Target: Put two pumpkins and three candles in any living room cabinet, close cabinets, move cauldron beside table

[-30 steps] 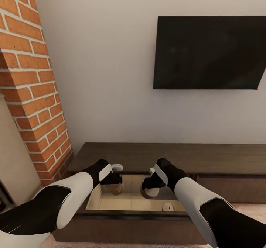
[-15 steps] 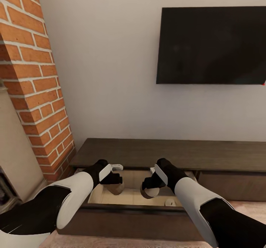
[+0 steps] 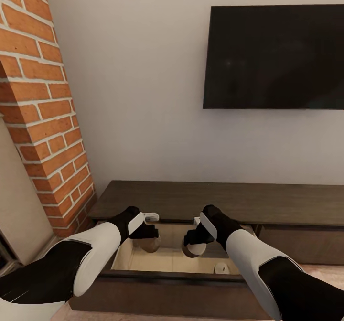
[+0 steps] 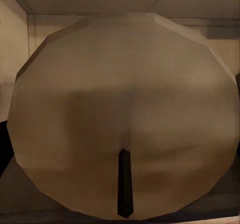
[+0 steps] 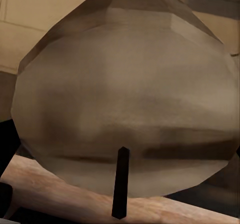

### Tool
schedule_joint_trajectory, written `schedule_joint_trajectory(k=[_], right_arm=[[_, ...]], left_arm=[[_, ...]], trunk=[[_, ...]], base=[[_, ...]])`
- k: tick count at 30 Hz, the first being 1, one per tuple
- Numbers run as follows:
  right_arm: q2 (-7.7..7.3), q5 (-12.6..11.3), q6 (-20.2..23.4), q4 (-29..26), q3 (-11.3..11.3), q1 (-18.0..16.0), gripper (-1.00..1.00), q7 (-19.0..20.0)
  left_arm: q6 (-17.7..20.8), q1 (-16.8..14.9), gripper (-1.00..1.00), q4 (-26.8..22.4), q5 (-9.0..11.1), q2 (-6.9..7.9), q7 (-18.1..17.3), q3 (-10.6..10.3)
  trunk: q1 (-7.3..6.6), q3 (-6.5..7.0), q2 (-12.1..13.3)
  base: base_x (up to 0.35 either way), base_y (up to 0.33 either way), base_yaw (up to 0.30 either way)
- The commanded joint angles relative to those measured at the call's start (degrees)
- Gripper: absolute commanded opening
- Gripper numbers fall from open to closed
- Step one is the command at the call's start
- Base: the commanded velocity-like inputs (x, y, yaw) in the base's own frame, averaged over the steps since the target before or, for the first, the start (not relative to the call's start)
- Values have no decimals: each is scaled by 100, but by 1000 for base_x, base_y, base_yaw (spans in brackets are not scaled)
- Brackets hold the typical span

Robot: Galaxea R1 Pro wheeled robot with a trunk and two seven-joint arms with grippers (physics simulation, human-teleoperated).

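The low dark-brown cabinet (image 3: pixel 215 201) stands against the wall, its left drawer (image 3: pixel 162 261) pulled open to a pale beige interior. My left gripper (image 3: pixel 151 239) hangs over the drawer's back left, shut on a tan candle (image 3: pixel 152 245). That candle looms close in the left wrist view (image 4: pixel 125 109), dark wick toward the camera. My right gripper (image 3: pixel 193 242) hangs beside it over the drawer's middle, shut on a second candle (image 3: pixel 196 250), seen close in the right wrist view (image 5: pixel 125 99). A third candle (image 3: pixel 220 267) lies in the drawer near its front right. Pumpkins, cauldron and table are out of view.
A black TV (image 3: pixel 277 56) hangs on the white wall above the cabinet. A red brick column (image 3: pixel 43 120) rises at the left, close to the cabinet's end. The drawer's dark front edge (image 3: pixel 172 277) lies between my arms and the beige floor.
The whole picture shifted as the camera moved. Both grippers hold the same pose over the open drawer, each still shut on its candle.
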Motion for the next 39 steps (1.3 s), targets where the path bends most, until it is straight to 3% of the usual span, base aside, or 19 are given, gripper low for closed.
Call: schedule_joint_trajectory(k=[1,19,39], right_arm=[[-4,-48,21,-7,42,-5,-100,-15],[-4,-48,6,-10,42,-3,-100,-7],[-6,-56,28,110,29,-8,-100,-7]], left_arm=[[34,-1,-100,-11,52,-1,27,-44],[574,-1,-100,-90,44,-1,27,-51],[493,-1,-100,-230,48,-1,32,-53]], trunk=[[0,-6,-3],[0,-6,-3],[0,-6,-3]], base=[[46,0,0],[5,0,0],[62,8,0]])
